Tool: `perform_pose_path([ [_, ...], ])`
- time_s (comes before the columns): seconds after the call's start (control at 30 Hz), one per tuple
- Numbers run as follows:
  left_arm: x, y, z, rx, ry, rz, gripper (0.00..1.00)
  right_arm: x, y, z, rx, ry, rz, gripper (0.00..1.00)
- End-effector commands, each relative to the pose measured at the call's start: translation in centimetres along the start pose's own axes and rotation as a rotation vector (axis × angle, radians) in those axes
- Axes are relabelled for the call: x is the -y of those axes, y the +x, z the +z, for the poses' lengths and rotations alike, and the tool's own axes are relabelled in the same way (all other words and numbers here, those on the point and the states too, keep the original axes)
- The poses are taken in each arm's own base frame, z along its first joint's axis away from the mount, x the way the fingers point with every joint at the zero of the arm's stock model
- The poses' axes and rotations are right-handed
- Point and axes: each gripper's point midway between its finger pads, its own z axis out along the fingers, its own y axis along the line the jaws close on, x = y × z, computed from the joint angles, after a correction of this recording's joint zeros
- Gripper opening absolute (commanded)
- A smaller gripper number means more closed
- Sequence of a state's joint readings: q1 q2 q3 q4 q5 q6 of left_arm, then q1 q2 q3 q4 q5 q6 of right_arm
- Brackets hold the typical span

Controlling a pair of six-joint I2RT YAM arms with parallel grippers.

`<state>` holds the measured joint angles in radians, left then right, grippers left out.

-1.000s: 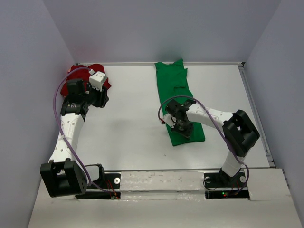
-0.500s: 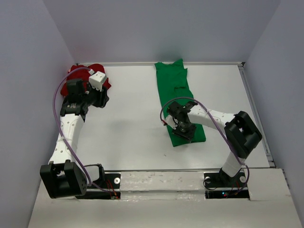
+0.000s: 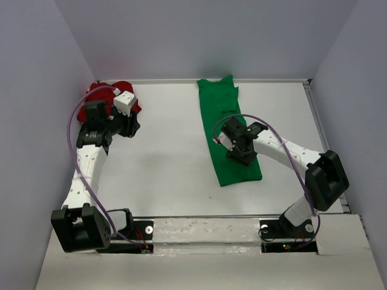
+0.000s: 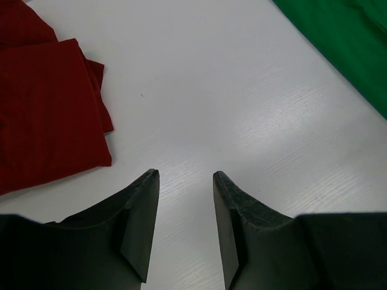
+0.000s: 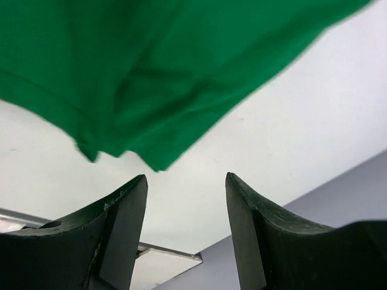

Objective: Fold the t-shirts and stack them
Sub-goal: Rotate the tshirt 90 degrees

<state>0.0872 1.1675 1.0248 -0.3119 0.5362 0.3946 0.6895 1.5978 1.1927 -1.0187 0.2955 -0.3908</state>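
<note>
The bright green t-shirt lies as a long narrow strip from the back edge toward the near middle of the table. My right gripper hovers over its near half, open and empty. In the right wrist view the jaws stand wide apart, with green cloth beyond them. The deep red t-shirt lies bunched in the back left corner, partly hidden by my left arm. My left gripper is open and empty just right of it. In the left wrist view it hovers above bare table, with red cloth to the left.
The white table has a raised rail along its back and right edges. Pale walls stand close on three sides. A corner of the green shirt shows at the upper right of the left wrist view.
My right gripper has moved from the shirt's near end up and to the right along the green strip, and its elbow has swung right. The left arm has not moved.
</note>
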Motion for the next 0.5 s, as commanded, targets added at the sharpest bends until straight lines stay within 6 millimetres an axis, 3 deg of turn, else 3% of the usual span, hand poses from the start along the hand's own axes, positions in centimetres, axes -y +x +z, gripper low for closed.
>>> perform_pose_path([
  [0.0, 1.3, -0.6, -0.4, 0.026, 0.072, 0.014, 0.51, 5.9, -0.4, -2.0, 0.084, 0.171, 0.121, 0.59],
  [0.07, 1.3, -0.5, -0.2, 0.015, 0.076, 0.016, 0.51, 9.1, 0.9, -1.4, 0.078, 0.237, 0.207, 0.47],
  [0.1, 1.1, -0.5, -0.2, 0.011, 0.063, 0.018, 0.51, 10.4, 0.5, -1.1, 0.113, 0.258, 0.247, 0.34],
  [0.13, 0.9, -0.4, 0.0, 0.001, 0.060, 0.014, 0.51, 10.8, 0.4, -0.6, 0.131, 0.234, 0.261, 0.03],
  [0.2, 0.9, -0.5, 0.1, -0.002, 0.062, 0.017, 0.51, 12.2, 0.2, 0.3, 0.144, 0.208, 0.336, 0.00],
  [0.27, 0.9, -0.6, 0.1, 0.000, 0.060, 0.017, 0.51, 12.4, -1.2, -0.1, 0.181, 0.173, 0.350, 0.00],
  [0.3, 0.9, -0.6, 0.1, 0.000, 0.058, 0.018, 0.51, 12.0, -2.0, -0.5, 0.207, 0.130, 0.348, 0.00],
  [0.33, 0.8, -0.6, 0.0, 0.000, 0.056, 0.020, 0.51, 10.3, -3.7, -0.8, 0.272, 0.001, 0.334, 0.00],
  [0.47, 0.7, -0.3, 0.0, -0.005, 0.045, 0.020, 0.51, 7.7, -7.1, -4.0, 0.402, -0.238, 0.306, 0.00],
])
